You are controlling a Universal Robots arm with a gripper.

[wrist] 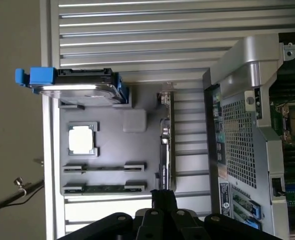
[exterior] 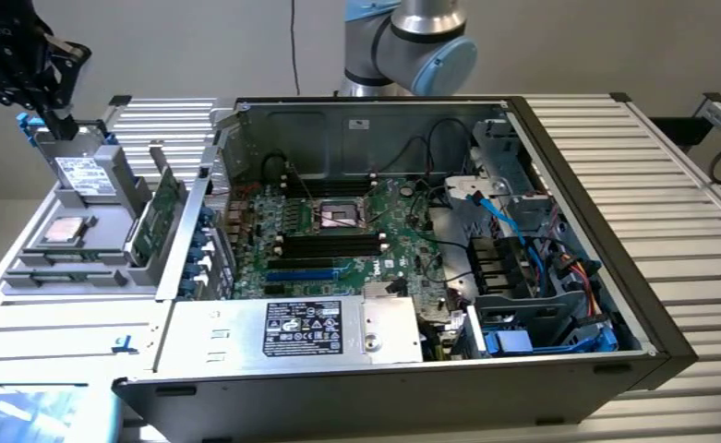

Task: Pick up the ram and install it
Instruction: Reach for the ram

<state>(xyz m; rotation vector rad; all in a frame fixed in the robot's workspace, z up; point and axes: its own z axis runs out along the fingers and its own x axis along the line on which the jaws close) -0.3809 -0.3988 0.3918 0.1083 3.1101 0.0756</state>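
Fingers (wrist: 163, 201): black, pressed together, nothing between them. They hang above the tray (wrist: 112, 150), a gray moulded plastic piece.
Ram (wrist: 103, 189): thin dark-green stick, set on edge in the tray. Of the 2 clip holders, it sits in the 1 farther from the CPU (wrist: 82, 139). Untouched.
CPU: square, matt silver lid, seated in a square recess.
Hard drive (wrist: 82, 82): metal body in a blue plastic caddy. The exterior view shows a white label; print unreadable.
Expansion card (wrist: 165, 145): stands on edge along the tray's side nearest the case (exterior: 397, 406).
Case: open, dark sheet metal, perforated panel, green motherboard (exterior: 373, 221) inside.
Power supply label (exterior: 304, 328): black with white print, unreadable.
Surface (exterior: 680, 185): ribbed aluminium slats.
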